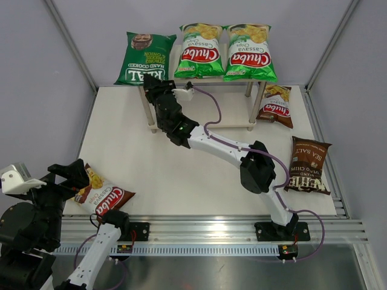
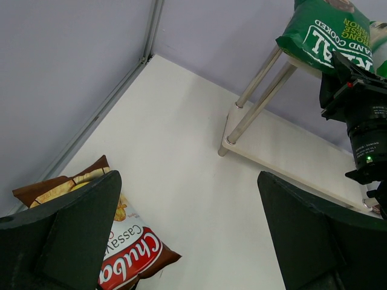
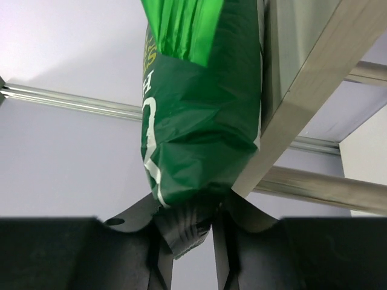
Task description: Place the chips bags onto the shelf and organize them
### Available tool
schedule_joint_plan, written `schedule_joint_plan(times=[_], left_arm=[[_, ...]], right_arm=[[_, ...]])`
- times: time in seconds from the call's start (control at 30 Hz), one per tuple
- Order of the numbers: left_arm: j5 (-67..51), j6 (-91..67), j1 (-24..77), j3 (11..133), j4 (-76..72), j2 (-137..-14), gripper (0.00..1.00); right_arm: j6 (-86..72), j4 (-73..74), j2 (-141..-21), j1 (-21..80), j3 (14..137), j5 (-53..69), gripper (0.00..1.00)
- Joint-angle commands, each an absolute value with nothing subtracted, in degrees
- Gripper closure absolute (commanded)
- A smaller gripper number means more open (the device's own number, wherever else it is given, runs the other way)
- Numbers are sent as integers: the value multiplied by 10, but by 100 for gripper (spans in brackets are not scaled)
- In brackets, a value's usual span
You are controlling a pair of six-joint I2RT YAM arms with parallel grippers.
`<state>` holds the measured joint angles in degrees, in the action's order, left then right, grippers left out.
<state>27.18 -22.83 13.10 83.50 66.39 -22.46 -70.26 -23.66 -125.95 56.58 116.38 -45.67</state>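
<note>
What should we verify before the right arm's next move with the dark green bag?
1. Right pincer grip on the dark green bag: ok, shut on its bottom seam.
2. Bag seated on the shelf: not ok, it overhangs the left end of the top board.
3. Spare room on the top board: not ok, the light green bags fill the rest.
4. Bag would stay put if released: cannot tell.
5. Left pincer ready: ok, open wide near the red bag on the table.
6. All bags shelved: not ok, the brown bag lies on the table.
</note>
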Motion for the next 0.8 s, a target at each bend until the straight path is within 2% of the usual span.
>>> schedule_joint_plan(times=[0.0,0.33,0.77], left_arm=[[264,-218,134,839,650,-221,1],[266,-214,142,841,649,-221,1],[290,-214,161,826,644,-211,1]], right_arm=[[-726,-261,-1229,573,1180,-496,67],[-720,-247,-1258,566,1230,-548,71],[-758,-182,-1301,537,1286,-523,70]])
